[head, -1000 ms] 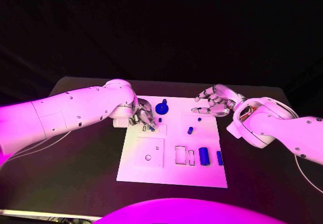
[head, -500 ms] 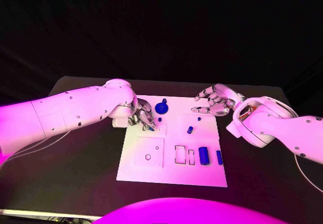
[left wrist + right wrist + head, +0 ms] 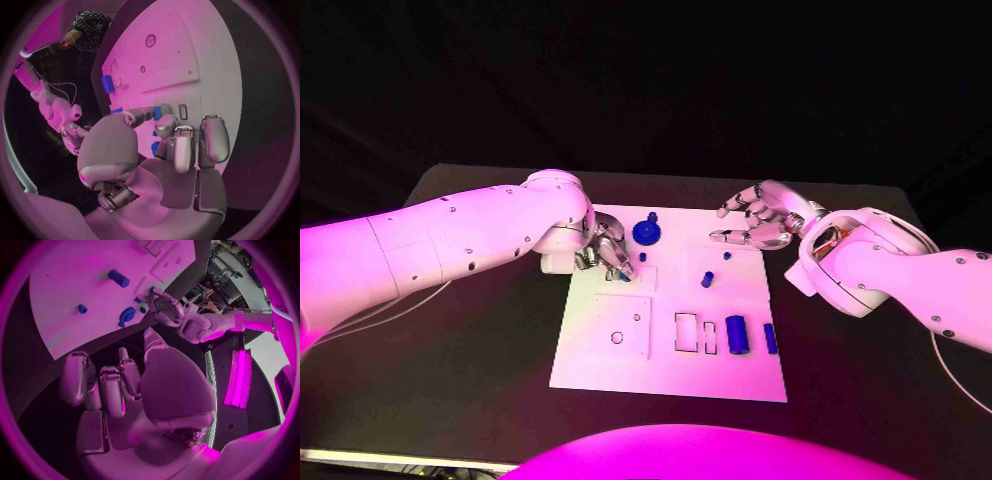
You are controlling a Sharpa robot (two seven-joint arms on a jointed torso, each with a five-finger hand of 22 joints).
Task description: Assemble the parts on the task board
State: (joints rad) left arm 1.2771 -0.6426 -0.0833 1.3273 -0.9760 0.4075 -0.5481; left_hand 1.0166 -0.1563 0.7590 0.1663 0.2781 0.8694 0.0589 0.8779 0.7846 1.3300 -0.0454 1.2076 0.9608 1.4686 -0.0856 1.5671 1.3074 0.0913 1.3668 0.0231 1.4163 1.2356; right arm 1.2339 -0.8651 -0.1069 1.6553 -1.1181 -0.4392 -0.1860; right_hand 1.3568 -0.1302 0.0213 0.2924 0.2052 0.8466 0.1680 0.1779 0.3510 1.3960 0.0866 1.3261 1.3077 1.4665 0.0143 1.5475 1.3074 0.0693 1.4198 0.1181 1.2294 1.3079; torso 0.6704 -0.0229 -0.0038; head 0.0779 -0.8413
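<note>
Black worktop (image 3: 473, 340) carries the white rectangular task board (image 3: 668, 370); left hand (image 3: 606, 252) sits over its far-left corner, fingertips curled onto a small blue part (image 3: 154, 147), apparently pinched. Right hand (image 3: 759, 220) hovers off the far-right corner, fingers apart, empty. Left is nearer
</note>
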